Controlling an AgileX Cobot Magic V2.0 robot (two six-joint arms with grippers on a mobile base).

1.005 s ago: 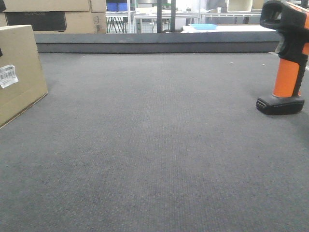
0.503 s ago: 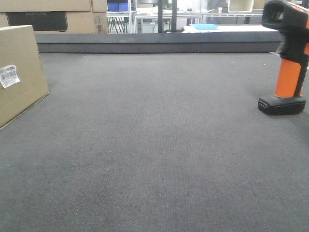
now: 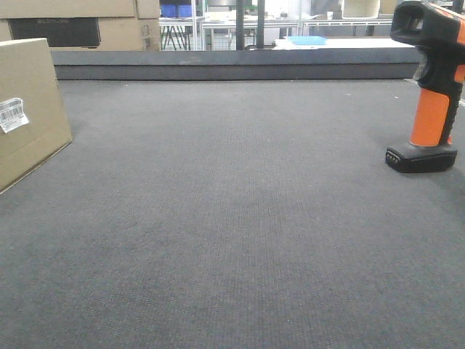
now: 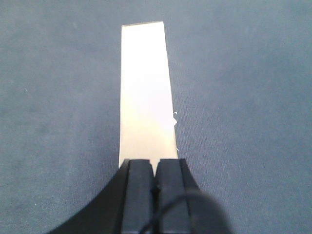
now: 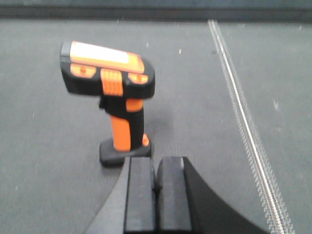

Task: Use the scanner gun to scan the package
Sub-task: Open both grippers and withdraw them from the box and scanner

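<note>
An orange and black scanner gun (image 3: 430, 87) stands upright on its base at the right edge of the grey table. It also shows in the right wrist view (image 5: 111, 92). My right gripper (image 5: 156, 163) is shut and empty, just in front and to the right of the scanner's base. A cardboard package (image 3: 25, 105) with a white barcode label (image 3: 12, 114) stands at the left edge. In the left wrist view its narrow top face (image 4: 145, 87) appears bright. My left gripper (image 4: 155, 165) is shut and empty above the package's near end.
The grey felt table (image 3: 232, 218) ends at a raised dark ledge (image 3: 232, 65) at the back. A metal strip (image 5: 243, 117) runs along the table to the right of the scanner. Cardboard boxes (image 3: 80, 22) and shelving stand beyond the ledge.
The front view shifts slightly between frames. The scanner and the package have not moved on the table.
</note>
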